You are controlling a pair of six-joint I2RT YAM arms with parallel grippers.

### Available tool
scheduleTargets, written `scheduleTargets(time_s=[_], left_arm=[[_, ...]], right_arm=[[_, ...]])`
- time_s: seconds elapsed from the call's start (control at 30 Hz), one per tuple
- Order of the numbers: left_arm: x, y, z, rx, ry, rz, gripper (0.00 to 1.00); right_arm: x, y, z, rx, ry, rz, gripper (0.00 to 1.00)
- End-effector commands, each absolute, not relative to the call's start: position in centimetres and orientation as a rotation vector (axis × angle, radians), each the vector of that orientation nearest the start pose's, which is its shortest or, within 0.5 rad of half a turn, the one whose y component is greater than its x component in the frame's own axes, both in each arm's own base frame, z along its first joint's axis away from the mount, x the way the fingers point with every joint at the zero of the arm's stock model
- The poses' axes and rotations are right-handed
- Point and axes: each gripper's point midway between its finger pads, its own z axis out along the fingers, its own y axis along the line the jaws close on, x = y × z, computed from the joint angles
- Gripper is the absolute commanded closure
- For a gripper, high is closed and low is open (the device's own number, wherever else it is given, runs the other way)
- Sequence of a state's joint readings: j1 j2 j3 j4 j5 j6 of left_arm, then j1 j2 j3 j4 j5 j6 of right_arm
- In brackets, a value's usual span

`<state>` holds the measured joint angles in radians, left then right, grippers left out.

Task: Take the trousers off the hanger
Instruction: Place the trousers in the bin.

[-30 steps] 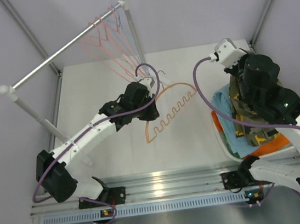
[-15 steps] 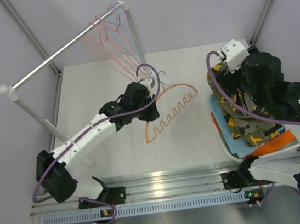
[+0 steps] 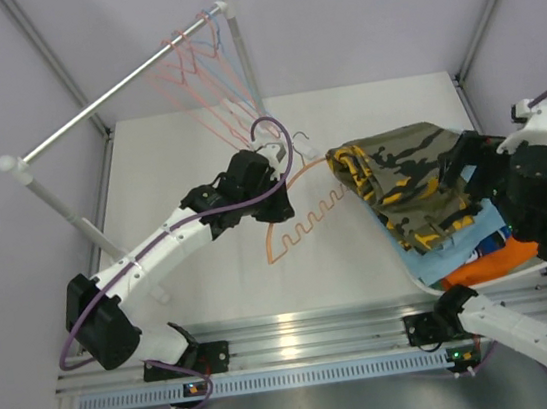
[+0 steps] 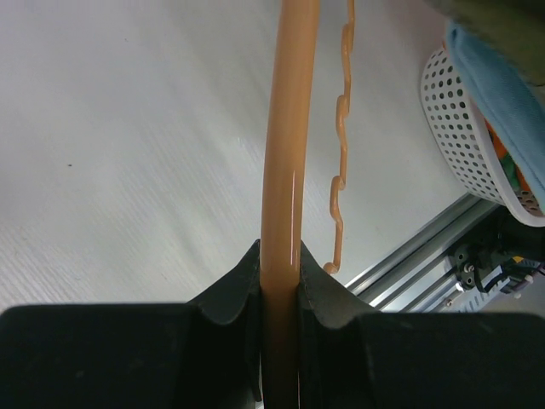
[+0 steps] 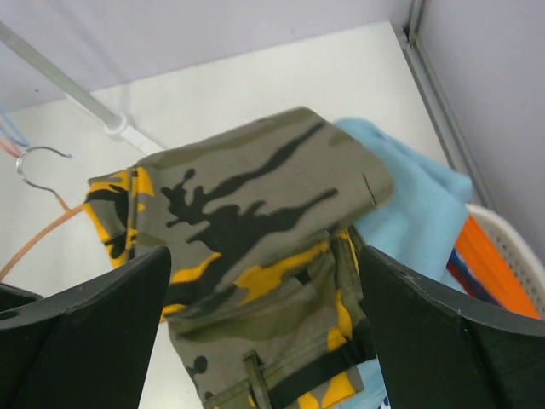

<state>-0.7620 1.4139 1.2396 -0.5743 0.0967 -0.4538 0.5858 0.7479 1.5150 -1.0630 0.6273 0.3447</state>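
- left arm (image 3: pixel 158 245) stretches forward and inward, elbow low.
- left gripper (image 4: pixel 279 264) pinches a thin orange hanger (image 4: pixel 285 128).
- right arm (image 3: pixel 542 209) is folded at the far right.
- right gripper (image 5: pixel 264 256) points inward, fingers spread wide.

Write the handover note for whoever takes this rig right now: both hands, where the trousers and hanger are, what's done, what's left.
Left hand: shut on the orange hanger, which is bare, over the table.
Right hand: open, holding nothing, above the camouflage trousers.
The camouflage trousers lie on top of the pile in the white basket, spilling over its rim toward the hanger. The light blue trousers and orange trousers lie beneath.
Done: no hanger in view carries trousers.
Left: probably tuck the camouflage pair in and put the hanger away.
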Motion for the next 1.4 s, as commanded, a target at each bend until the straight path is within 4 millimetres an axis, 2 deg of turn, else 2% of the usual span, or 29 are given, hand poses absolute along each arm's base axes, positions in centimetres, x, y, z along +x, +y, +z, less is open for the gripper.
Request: scheduleTargets(time_s=[0.0,0.03,0.07,0.1,0.2,0.27,0.3,0.47,0.57,0.6,0.67,0.77,0.83,0.97,1.07,1.17,1.37], left_arm=[[26.2,-31.1,23.4,0.434,2.246,-0.831,1.00],[26.0,-31.3,23.5,0.443,2.243,-0.847,1.00],[26.0,-31.4,23.9,0.446,2.230,-0.860,1.00],[26.0,-31.6,24.7,0.445,2.211,-0.876,1.00],[26.0,-32.3,27.0,0.475,2.145,-0.926,1.00],[25.9,-32.5,28.3,0.482,2.109,-0.941,1.00],[25.9,-32.7,29.3,0.486,2.083,-0.955,1.00],[24.1,-33.9,31.4,0.572,2.013,-1.019,1.00],[22.6,-35.1,31.8,0.652,1.977,-1.023,1.00],[22.5,-35.3,31.8,0.671,1.959,-0.999,1.00],[21.0,-36.3,31.9,0.731,1.933,-1.002,1.00],[20.3,-37.0,32.1,0.758,1.912,-0.986,1.00],[20.2,-37.2,32.0,0.763,1.912,-0.986,1.00],[20.0,-37.2,32.4,0.754,1.902,-0.982,1.00],[20.0,-37.0,32.5,0.746,1.895,-0.977,1.00],[19.8,-37.0,32.7,0.745,1.887,-0.980,1.00],[19.5,-37.1,32.7,0.749,1.886,-0.991,1.00]], right_arm=[[20.5,1.8,37.4,0.438,1.794,0.109,0.11],[21.0,2.5,35.2,0.416,1.837,0.097,0.12],[21.6,3.0,34.5,0.408,1.845,0.101,0.13],[21.9,3.3,32.7,0.401,1.884,0.078,0.16],[22.3,3.3,30.5,0.398,1.948,0.016,0.21],[22.1,2.4,30.2,0.428,1.943,-0.019,0.29],[21.8,2.0,29.8,0.435,1.949,-0.032,0.36],[20.1,0.2,30.0,0.512,1.920,-0.031,0.36],[19.2,-0.4,32.3,0.574,1.842,0.034,0.34],[19.0,-0.5,33.8,0.593,1.801,0.071,0.31],[18.8,-0.5,35.8,0.604,1.748,0.122,0.29],[19.7,0.5,37.2,0.587,1.721,0.173,0.28],[20.9,1.6,36.9,0.574,1.743,0.189,0.27],[22.4,2.5,34.1,0.625,1.794,0.179,0.26],[22.8,1.9,32.4,0.667,1.799,0.132,0.26],[23.4,1.6,31.6,0.693,1.774,0.132,0.29],[24.1,-0.1,31.6,0.729,1.735,0.063,0.33]])
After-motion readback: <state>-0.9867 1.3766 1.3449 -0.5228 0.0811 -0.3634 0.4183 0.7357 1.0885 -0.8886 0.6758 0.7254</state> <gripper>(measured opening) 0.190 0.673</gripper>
